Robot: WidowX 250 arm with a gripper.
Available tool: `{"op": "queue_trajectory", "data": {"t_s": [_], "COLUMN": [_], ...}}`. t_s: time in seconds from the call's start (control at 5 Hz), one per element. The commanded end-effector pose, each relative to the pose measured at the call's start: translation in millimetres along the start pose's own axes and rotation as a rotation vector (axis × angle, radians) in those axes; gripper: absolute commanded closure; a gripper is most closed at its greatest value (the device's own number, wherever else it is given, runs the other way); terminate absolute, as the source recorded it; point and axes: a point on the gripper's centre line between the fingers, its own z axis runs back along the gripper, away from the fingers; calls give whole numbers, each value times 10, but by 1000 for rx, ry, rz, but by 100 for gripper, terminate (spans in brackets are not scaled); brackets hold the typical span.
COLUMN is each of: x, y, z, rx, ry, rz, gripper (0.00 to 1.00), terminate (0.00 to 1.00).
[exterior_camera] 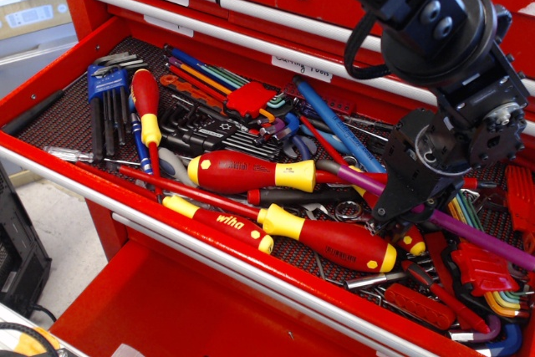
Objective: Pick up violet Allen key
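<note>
The violet Allen key (468, 232) lies slanted across the right half of the open drawer. Its greyish bent end (328, 168) sits by the yellow collar of a red screwdriver, and the rod runs down to the right edge. My black gripper (391, 211) is low over the rod's middle and hides that stretch. Its fingers look spread on either side of the rod. The key still rests on the other tools.
Two big red-yellow screwdrivers (251, 171) (326, 240) lie just left of the gripper. A long blue hex key (334, 123) lies behind it. A rainbow key set (485, 273) sits at the right, black keys in a blue holder (107, 81) at the left. The drawer's front rail (167, 227) is nearby.
</note>
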Motion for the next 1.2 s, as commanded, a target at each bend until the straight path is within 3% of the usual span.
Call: {"op": "queue_trajectory", "data": {"t_s": [0.0, 0.4, 0.6, 0.8, 1.0], "x": [37, 124, 281, 567, 856], "y": [-159, -164, -148, -166, -241], "z": [313, 631, 849, 1107, 1394], "rx": [26, 88, 102, 99, 56], "ry": [-8, -127, -238, -334, -339], "rz": [-18, -53, -70, -103, -122], "gripper": [100, 100, 100, 100, 100], "terminate": [0, 0, 0, 0, 0]}}
